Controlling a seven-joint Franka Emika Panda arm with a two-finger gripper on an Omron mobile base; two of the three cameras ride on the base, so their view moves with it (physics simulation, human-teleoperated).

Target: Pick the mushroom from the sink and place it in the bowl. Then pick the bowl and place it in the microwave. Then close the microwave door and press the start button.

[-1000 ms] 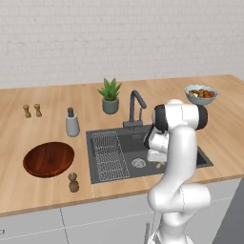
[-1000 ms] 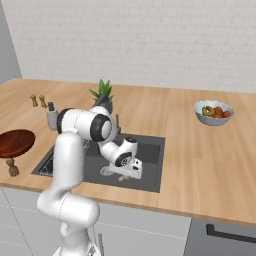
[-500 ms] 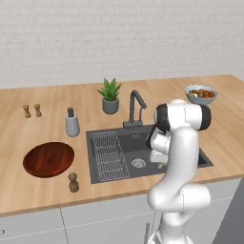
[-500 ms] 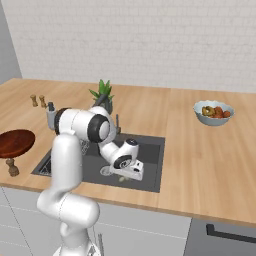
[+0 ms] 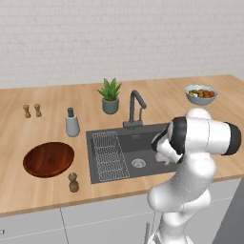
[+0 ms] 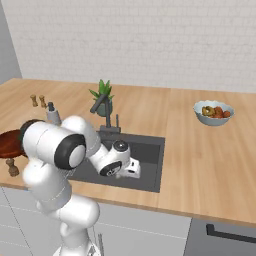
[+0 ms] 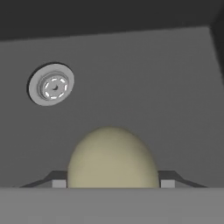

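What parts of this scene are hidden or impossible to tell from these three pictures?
- Mushroom, hand view: its lower part and stem are cut off at the bottom.
- Gripper, hand view: just the tips of the fingers peek out beside the cap; whether they press it is unclear.
- Sink, left base view: its right end is behind the arm.
- Wooden bowl, right base view: partly hidden by the arm.

I am working in a home kitchen: a long wooden counter (image 5: pixel 57 190) runs under a white brick wall (image 5: pixel 119 38), with a dark sink (image 5: pixel 143 143) and faucet (image 5: pixel 135 107) set into it, grey cabinet fronts (image 5: pixel 95 221) below, a potted plant (image 5: pixel 110 95), and a bowl of food (image 5: pixel 201 94).
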